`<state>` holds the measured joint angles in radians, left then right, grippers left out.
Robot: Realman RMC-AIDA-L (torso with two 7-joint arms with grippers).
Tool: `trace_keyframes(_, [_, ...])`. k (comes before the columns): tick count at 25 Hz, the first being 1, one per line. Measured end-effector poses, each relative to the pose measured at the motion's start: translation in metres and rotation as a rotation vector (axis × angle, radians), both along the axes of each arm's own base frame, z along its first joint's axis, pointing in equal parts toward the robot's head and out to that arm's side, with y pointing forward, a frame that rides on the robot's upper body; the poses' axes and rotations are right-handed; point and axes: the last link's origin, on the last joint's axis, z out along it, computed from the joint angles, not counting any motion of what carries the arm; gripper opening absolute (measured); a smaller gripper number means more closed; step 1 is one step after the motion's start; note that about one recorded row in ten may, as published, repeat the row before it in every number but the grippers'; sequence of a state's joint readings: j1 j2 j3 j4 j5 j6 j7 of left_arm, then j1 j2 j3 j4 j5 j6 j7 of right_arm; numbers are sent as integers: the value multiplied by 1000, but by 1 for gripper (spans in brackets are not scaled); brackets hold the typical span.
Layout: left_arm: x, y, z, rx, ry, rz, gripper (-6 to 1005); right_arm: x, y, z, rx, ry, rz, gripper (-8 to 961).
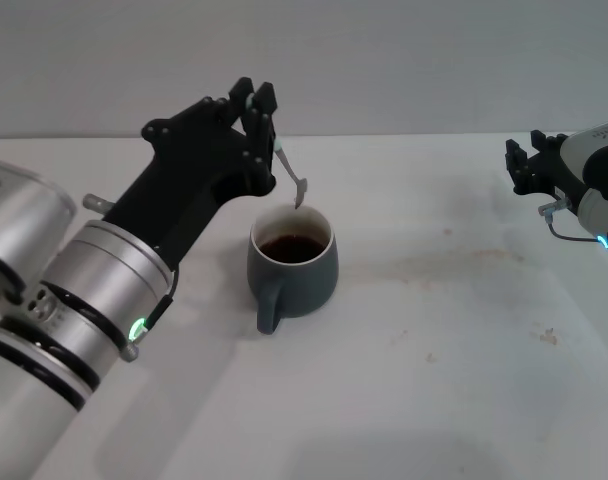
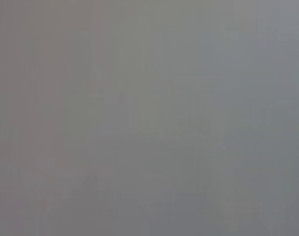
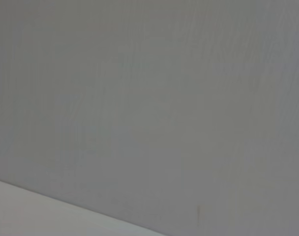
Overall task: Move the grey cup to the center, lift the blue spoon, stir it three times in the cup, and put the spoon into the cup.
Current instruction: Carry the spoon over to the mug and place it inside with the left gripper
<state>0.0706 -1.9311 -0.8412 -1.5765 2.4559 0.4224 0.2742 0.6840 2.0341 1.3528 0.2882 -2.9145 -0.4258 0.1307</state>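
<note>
Holding the blue spoon [image 1: 290, 172] clamped in the left gripper [image 1: 261, 112] jaws, its bowl just above the grey cup [image 1: 292, 265] standing mid-surface, I want it lowered straight into the liquid, clear of the rim, with small circles

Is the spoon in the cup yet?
No: the blue spoon hangs from the left tool, its bowl just above the grey cup's rim.

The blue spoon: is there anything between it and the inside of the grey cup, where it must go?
Nothing visible does. The left gripper holds the blue spoon tilted, its bowl just above the far rim of the grey cup. The cup's mouth is open, with only dark liquid inside. The right gripper is far off at the table's right side.
</note>
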Motion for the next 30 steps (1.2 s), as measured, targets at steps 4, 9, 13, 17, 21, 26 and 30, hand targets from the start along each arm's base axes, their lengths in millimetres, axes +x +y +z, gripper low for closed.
trace_keyframes(4, [-2, 3, -3, -10, 6, 10, 129, 3, -2, 0, 0, -1, -6, 302])
trace_keyframes(9, [-8, 10, -14, -30, 22, 31, 129, 6, -4, 0, -1, -3, -13, 302])
trace_keyframes(13, [-13, 13, -22, -40, 30, 46, 129, 8, -5, 0, -2, -6, -18, 303])
trace_keyframes(17, [-16, 15, -26, -44, 36, 56, 129, 11, -7, 0, -3, -9, -22, 302])
trace_keyframes(21, [-27, 22, -33, -50, 39, 79, 129, 11, -8, 0, -4, -10, -22, 303])
trace_keyframes(26, [-39, 29, -39, -54, 30, 92, 129, 14, -10, -1, -7, -13, -26, 302])
trace_keyframes(30, [-50, 31, -44, -62, 30, 98, 129, 14, -10, -1, -8, -20, -23, 302])
